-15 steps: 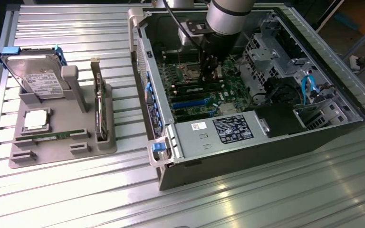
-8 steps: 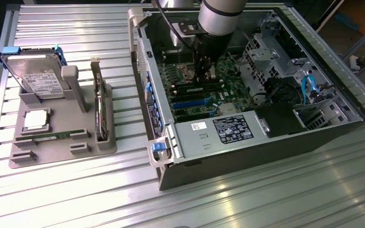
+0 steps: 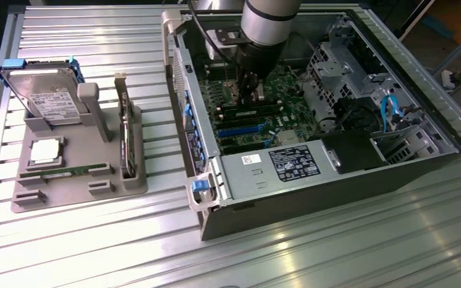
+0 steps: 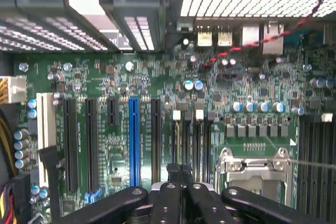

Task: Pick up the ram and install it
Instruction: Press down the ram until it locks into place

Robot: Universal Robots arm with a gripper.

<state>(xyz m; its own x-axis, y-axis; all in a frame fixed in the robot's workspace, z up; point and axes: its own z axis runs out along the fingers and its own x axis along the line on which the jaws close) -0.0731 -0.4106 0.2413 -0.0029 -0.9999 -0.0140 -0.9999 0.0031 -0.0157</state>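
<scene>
i have the arm reaching down into the open computer case [image 3: 326, 150] at the upper centre of the exterior view, the hand [image 3: 251, 90] poised just above the motherboard [image 3: 247, 114]. in the wrist view the hand [image 4: 180, 174] is fully closed, its two fingers [image 4: 173, 182] pressed together over the memory slots [image 4: 190, 140] near the cpu socket [image 4: 252, 169]; i cannot tell whether anything is pinched between them. a blue expansion slot [image 4: 134, 137] stands among black ones a little way off. one ram [image 3: 74, 170], a green stick, lies flat in the grey holder tray [image 3: 78, 195] at the left of the exterior view, on the ribbed metal table [image 3: 335, 252]. a square silver cpu chip [image 3: 46, 150] sits just above it in the tray, a hard drive [image 3: 50, 99] leans upright behind that, and a dark expansion card [image 3: 126, 132] stands on edge along the tray's right side.
</scene>
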